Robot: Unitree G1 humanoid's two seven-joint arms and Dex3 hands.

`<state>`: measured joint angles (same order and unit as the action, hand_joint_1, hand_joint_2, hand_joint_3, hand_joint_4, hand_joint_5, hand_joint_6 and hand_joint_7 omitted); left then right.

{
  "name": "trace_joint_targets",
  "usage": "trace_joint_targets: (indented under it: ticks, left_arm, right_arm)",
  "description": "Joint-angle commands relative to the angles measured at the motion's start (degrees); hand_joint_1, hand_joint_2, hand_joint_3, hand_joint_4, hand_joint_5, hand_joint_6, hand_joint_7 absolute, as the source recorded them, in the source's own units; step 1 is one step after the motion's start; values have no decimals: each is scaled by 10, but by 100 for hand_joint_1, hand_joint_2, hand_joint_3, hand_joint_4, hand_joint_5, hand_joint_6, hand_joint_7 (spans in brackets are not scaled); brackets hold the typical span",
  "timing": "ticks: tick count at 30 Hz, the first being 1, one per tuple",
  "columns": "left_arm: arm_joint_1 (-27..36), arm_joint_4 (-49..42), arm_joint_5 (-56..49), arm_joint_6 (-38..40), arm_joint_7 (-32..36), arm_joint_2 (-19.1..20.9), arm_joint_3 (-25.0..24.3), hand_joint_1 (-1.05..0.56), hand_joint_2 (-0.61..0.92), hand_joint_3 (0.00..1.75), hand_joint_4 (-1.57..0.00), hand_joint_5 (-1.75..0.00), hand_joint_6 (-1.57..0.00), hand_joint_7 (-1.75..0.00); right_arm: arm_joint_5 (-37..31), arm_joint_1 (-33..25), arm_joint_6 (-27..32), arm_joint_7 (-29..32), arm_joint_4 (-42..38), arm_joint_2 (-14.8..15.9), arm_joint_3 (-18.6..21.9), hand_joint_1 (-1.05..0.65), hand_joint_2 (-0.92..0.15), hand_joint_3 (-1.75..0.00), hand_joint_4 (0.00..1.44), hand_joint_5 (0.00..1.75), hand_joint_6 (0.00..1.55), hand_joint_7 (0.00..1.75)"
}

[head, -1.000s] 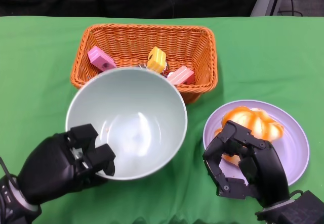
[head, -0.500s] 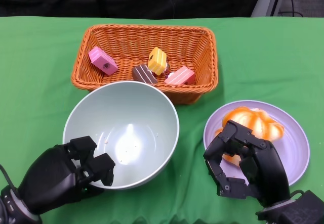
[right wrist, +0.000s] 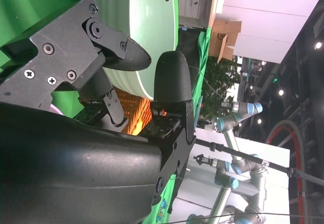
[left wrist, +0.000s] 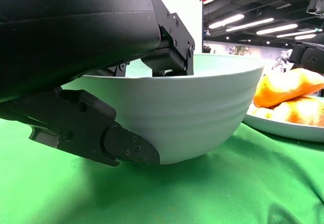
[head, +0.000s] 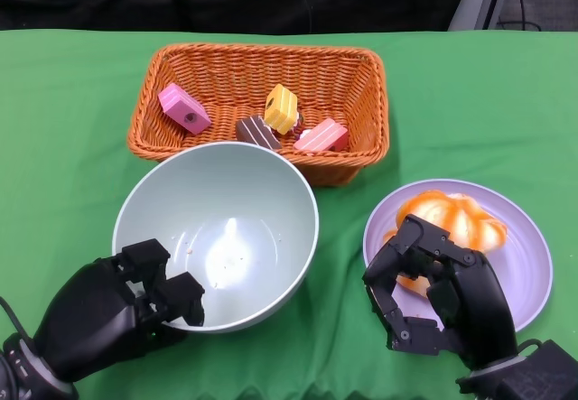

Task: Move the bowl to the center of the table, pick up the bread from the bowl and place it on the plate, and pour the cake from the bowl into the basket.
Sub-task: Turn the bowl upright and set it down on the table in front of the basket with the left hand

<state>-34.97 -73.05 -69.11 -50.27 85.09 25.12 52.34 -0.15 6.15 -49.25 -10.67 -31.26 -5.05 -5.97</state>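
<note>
A pale green bowl (head: 217,228) sits upright on the green table, empty, just in front of the orange wicker basket (head: 357,79). My left hand (head: 113,310) grips its near-left rim; the left wrist view shows fingers (left wrist: 167,52) over the rim and others under the bowl (left wrist: 202,118). Several small cake pieces (head: 280,108) lie in the basket. The orange bread (head: 461,219) rests on the lilac plate (head: 524,278) at the right. My right hand (head: 438,292) hovers over the plate's near-left part, fingers curled, holding nothing.
A green cloth (head: 470,102) covers the table. Beyond its far edge the background is dark. In the right wrist view the bowl (right wrist: 147,32) and part of the basket (right wrist: 136,107) appear past my right hand's fingers (right wrist: 172,77).
The bowl has come down from its tilt over the basket and now sits level on the table, nearer to me. A brown cake piece in the basket is uncovered. My right hand has stayed still.
</note>
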Motion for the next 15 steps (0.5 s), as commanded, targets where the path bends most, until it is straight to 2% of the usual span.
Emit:
trace_joint_targets:
  ticks: [1, 3, 4, 5, 8, 9, 12, 15]
  left_arm:
    - [-3, -3, 11, 3, 0, 11, -2, -26, 92, 11, -67, -134, -81, -73]
    - [-2, -1, 12, 6, 5, 13, -2, -34, 92, 10, -75, -97, -87, -50]
    - [-2, 1, 13, 2, 10, 15, -2, -35, 92, 10, -76, -91, -88, -45]
    - [-1, 2, 13, -2, 13, 16, -2, -34, 92, 5, -74, -80, -88, -30]
    - [0, 4, 16, -13, 10, 22, -3, -36, 91, 1, -69, -65, -87, -12]
    - [1, 4, 20, -19, 1, 25, -5, -41, 92, 0, -69, -51, -83, -5]
    - [5, 5, 35, -34, -33, 35, -13, -56, 92, 2, -67, -25, -72, -1]
    - [10, 10, 52, -49, -66, 42, -23, -68, 92, 3, -61, -11, -61, 0]
  right_arm:
    - [4, 0, 3, 2, 3, 5, 3, -12, -45, -112, 79, 174, 63, 141]
    - [4, 0, 2, 3, 2, 4, 4, -12, -44, -112, 79, 174, 63, 141]
    - [5, 0, 1, 3, 2, 4, 4, -12, -44, -112, 79, 174, 63, 141]
    - [6, 0, 0, 1, 2, 3, 3, -11, -44, -112, 79, 174, 64, 142]
    - [5, 0, -1, 1, 1, 4, 3, -11, -43, -114, 78, 174, 63, 143]
    - [8, 0, 0, -1, 2, 4, 3, -11, -43, -115, 79, 174, 63, 143]
    - [10, -3, 5, -4, 6, 4, 2, -11, -43, -115, 79, 174, 63, 143]
    - [13, -4, 8, -7, 7, 4, 1, -12, -43, -115, 79, 175, 63, 143]
